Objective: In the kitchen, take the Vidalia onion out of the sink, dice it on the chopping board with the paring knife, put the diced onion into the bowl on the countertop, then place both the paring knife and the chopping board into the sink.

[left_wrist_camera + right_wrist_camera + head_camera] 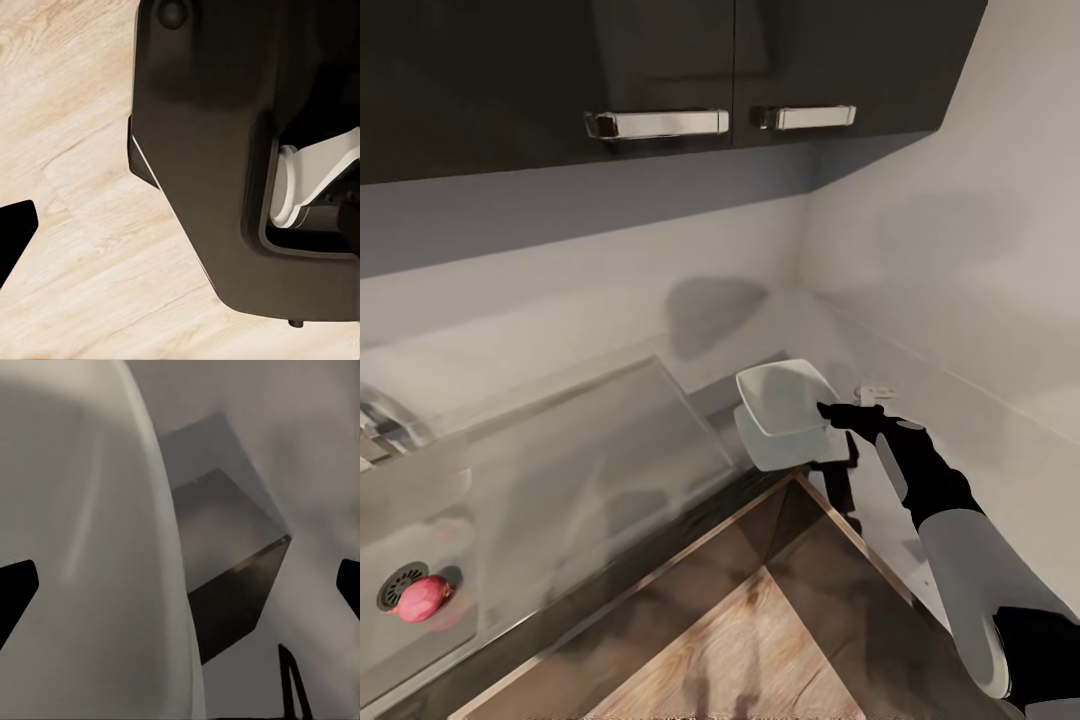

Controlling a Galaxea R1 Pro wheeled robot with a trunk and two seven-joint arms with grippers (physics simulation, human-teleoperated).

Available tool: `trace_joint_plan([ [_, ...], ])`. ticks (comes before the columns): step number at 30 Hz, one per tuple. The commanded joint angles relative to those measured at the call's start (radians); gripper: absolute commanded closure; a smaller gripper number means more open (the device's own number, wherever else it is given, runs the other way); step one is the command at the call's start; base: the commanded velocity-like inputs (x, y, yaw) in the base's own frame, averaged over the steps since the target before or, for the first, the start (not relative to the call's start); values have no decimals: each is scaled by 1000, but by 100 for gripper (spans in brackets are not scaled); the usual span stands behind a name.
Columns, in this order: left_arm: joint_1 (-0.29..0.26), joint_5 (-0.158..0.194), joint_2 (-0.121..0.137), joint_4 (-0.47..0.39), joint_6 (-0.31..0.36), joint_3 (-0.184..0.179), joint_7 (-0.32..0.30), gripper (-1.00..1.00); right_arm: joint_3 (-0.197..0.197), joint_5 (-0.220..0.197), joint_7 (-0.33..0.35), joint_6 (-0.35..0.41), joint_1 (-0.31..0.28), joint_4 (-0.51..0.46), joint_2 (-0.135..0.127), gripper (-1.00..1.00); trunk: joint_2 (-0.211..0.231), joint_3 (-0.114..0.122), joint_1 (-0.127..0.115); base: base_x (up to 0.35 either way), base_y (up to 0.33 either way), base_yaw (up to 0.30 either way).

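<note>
Nearest the head camera lay the floor (760, 630), wood grain filling the 6 o'clock part of the view, below the edge of the grey table (960, 420). Beyond it, toward 1 o'clock, I had the right pincer (832, 410) at the rim of the bowl (785, 395). The bowl stood on the table, a pale reflection or shadow beneath it. Dark fingertips (838, 412) touched its near edge; the pincer was open wide around that rim, not yet clamped. In the right wrist view the bowl's white wall (90, 547) sat between the finger tips.

Vidalia onion (422, 598): in the sink (560, 470) at 8 o'clock, just beside the round drain (400, 585), untouched. Paring knife: not located.

Left pincer: wrist camera showed wood floor (82, 187) and the robot's dark body (225, 150); one black fingertip (15, 232) at the frame edge. Apart or together, I could not tell.

Risk, my judgement: an edge grip on a flared, smooth rim is weak. A quick wrist turn could let the bowl pivot, slip and drop onto the table or off the table corner.
</note>
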Motion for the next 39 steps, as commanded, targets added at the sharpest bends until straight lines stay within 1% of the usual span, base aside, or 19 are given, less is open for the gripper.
trace_joint_plan([
  [1, 1, 5, 0, -2, -1, 0, -1, -100, -3, -3, 5, 6, -1, -1, 0, -100, -2, -3, 1, 0, 0, 0],
  [10, 1, 5, 0, -2, -1, 0, -1, -100, -3, -3, 5, 3, -1, -1, 0, -100, -2, -12, 1, 0, 0, 0],
  [11, 1, 5, 0, -2, -1, 0, -1, -100, -3, -3, 5, 3, -1, -1, 0, 100, -2, -12, 1, 0, 0, 0],
  [28, 1, 5, 0, -2, -1, 0, -1, -100, -3, -2, 3, 3, -1, -1, 0, 100, -2, -12, 1, 0, 0, 0],
  [39, 1, 5, 0, -1, -1, 0, -1, -100, -3, -2, 3, 1, -1, -1, 0, 100, -2, 4, 1, -2, 0, 0],
])
